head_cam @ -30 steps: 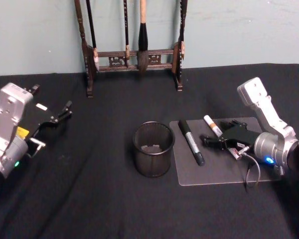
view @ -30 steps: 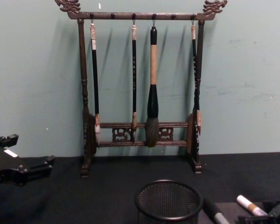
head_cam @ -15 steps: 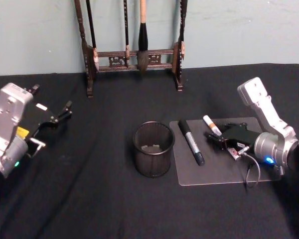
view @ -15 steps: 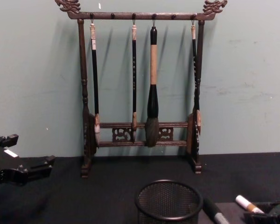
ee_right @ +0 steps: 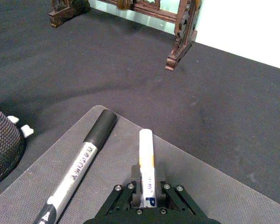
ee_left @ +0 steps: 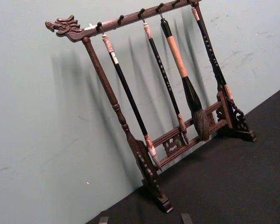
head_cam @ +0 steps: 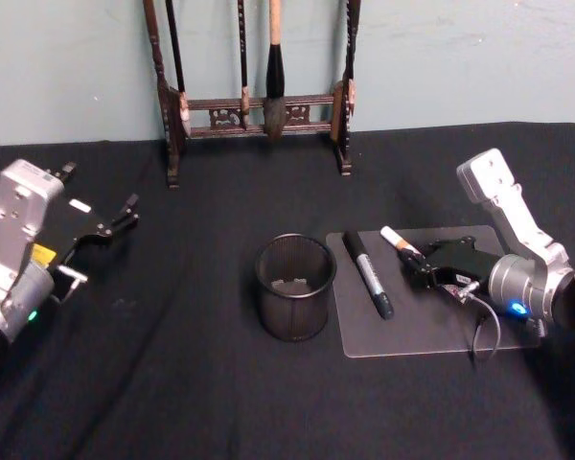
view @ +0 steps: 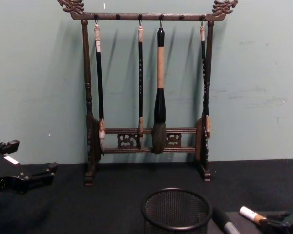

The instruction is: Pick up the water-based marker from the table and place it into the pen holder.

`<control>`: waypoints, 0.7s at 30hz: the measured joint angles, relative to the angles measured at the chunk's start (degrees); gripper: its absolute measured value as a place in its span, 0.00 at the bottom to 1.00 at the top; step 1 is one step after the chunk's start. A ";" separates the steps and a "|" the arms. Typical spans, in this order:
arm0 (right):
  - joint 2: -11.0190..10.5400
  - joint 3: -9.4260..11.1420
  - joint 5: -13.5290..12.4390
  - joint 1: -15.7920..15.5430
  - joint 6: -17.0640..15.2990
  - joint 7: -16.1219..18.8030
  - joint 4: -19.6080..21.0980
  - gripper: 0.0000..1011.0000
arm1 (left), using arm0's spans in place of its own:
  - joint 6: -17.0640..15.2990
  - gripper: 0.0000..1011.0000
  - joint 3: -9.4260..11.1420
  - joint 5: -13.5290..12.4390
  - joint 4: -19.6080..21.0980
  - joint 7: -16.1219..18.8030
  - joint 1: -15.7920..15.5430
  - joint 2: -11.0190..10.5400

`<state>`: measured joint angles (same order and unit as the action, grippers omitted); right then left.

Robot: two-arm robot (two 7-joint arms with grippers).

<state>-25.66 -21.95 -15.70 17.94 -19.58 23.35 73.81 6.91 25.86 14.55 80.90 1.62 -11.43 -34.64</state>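
Head view, right gripper [head_cam: 418,263]: low over the grey mat [head_cam: 431,331] near the right edge of the tabletop [head_cam: 192,383]; fingers clenched on the rear end of the water-based marker [head_cam: 399,241].
Head view, water-based marker: white with an orange band; free end points to the far left, near the mat's far edge. Whether it touches the mat I cannot tell.
Head view, pen holder [head_cam: 295,287]: upright near the middle of the tabletop, just beside the mat's left edge, apart from the water-based marker.
Head view, black marker [head_cam: 368,274]: lies on the mat, between the pen holder and the right gripper.
Head view, left gripper [head_cam: 115,223]: near the left edge of the tabletop, well apart from the other things.
Head view, brush rack [head_cam: 254,105]: stands at the far edge of the tabletop.
Left wrist view, left gripper: fingertips [ee_left: 185,218] spread apart, nothing between them; it faces the brush rack.
Right wrist view, water-based marker: pinched between both fingers, white end sticking forward, beside the black marker.
Chest view, water-based marker: right of the pen holder's rim, in the lower right corner.
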 joint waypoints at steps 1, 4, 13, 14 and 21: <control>0.00 0.00 0.00 0.00 0.00 0.00 0.00 0.18 | 0.00 0.99 0.00 0.00 0.00 0.00 0.00 0.00; 0.00 0.00 0.00 0.00 0.00 0.00 0.00 0.18 | 0.00 0.99 0.00 0.00 0.00 0.00 0.00 0.00; 0.42 1.21 0.68 -1.10 3.68 -1.13 1.67 0.18 | 0.00 0.99 0.00 0.00 0.00 0.00 0.00 0.00; 0.47 1.41 0.80 -1.28 4.27 -1.34 1.96 0.18 | 0.00 0.99 0.00 0.00 0.00 0.00 0.00 0.00; 1.19 3.60 1.15 -3.28 11.85 -2.08 5.70 0.18 | 0.00 0.99 0.00 0.00 0.00 0.00 0.00 0.00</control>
<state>-24.47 -18.35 -14.55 14.66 -7.73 21.26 79.51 6.91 25.86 14.55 80.90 1.62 -11.43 -34.65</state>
